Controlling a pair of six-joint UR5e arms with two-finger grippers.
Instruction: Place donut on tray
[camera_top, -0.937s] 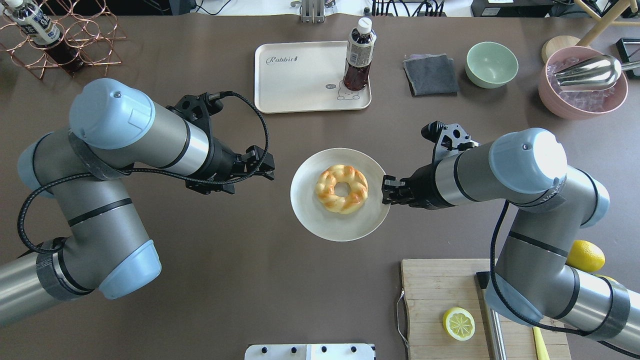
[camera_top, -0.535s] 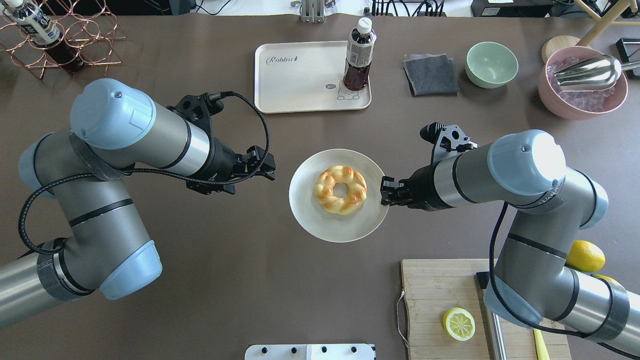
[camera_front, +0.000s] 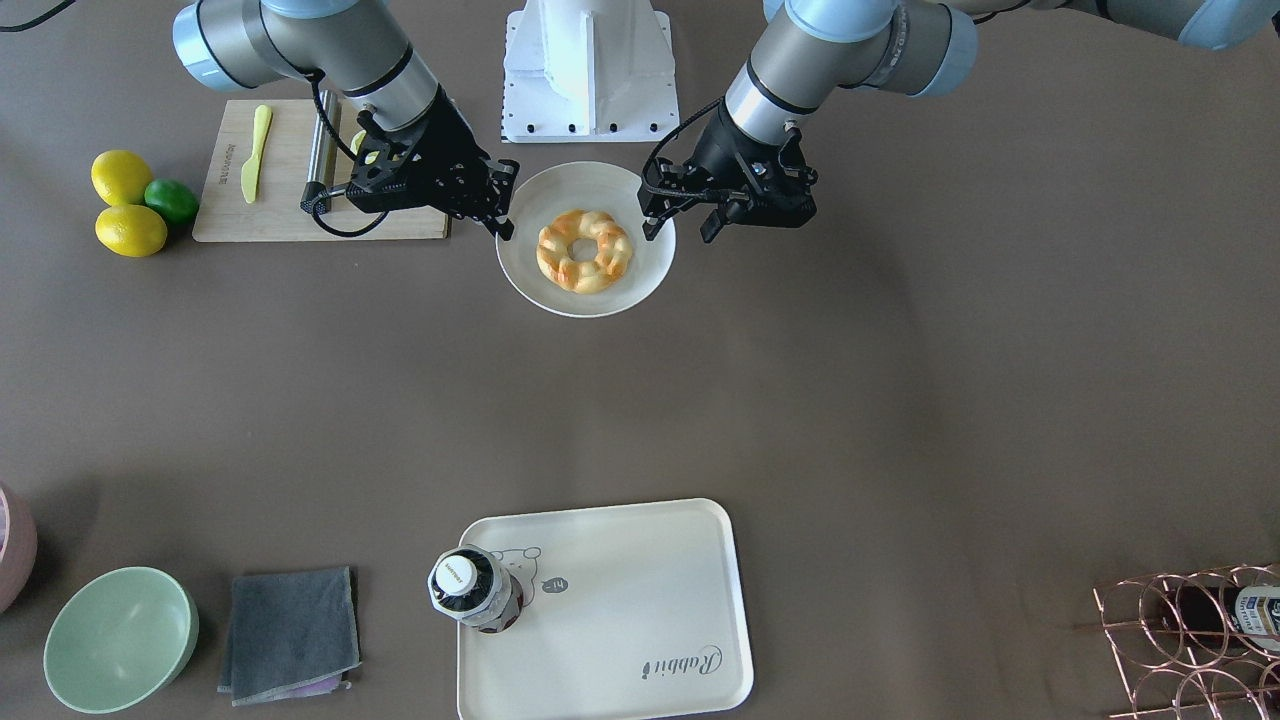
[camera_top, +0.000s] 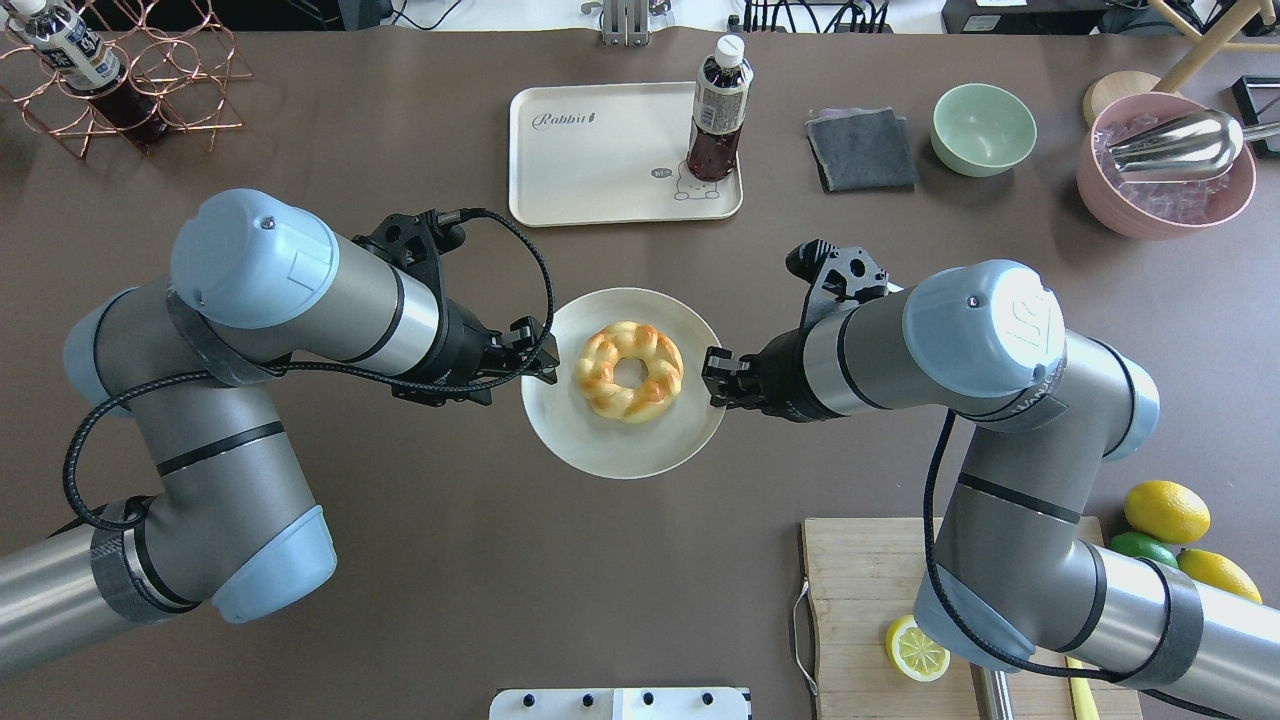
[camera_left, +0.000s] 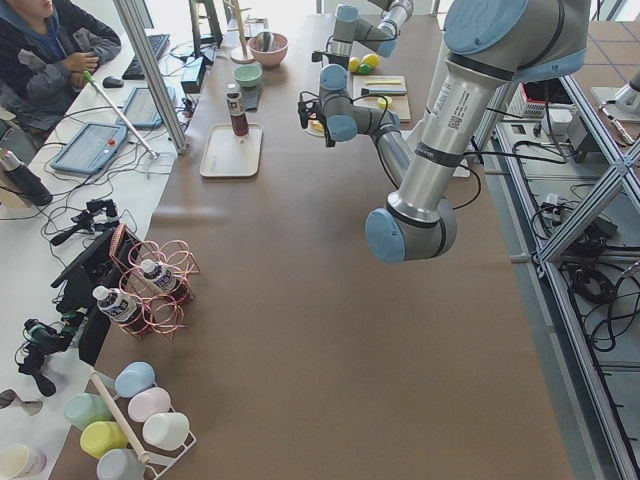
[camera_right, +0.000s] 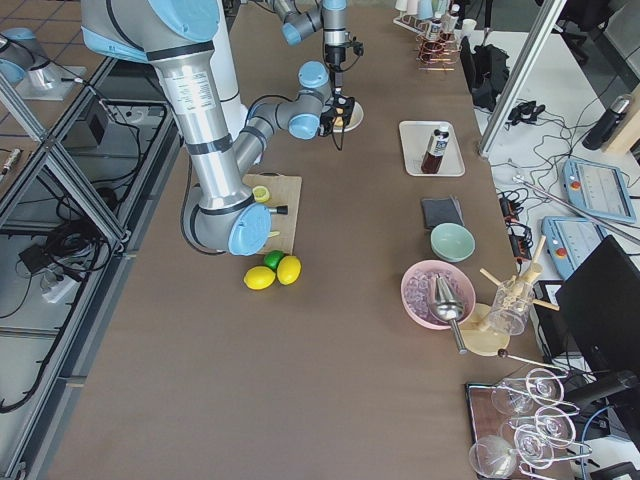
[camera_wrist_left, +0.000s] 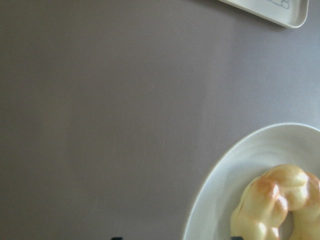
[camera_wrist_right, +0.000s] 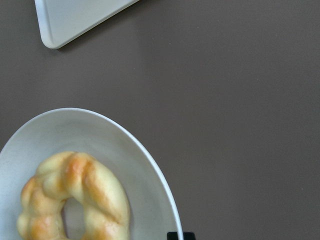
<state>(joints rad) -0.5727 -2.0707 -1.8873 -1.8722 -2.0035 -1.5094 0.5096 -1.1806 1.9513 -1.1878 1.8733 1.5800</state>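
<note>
The donut is found on the round plate near the middle of the surface, between the right end effector, which appears closed on the plate's rim, and the left end effector, which is seen wide open just beside the opposite rim.

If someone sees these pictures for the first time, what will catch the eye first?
The golden braided donut on the white plate in the centre, with the right gripper and the left gripper at the rim's opposite sides. Farther from the robot lies the cream tray, with a dark bottle standing on one corner.
</note>
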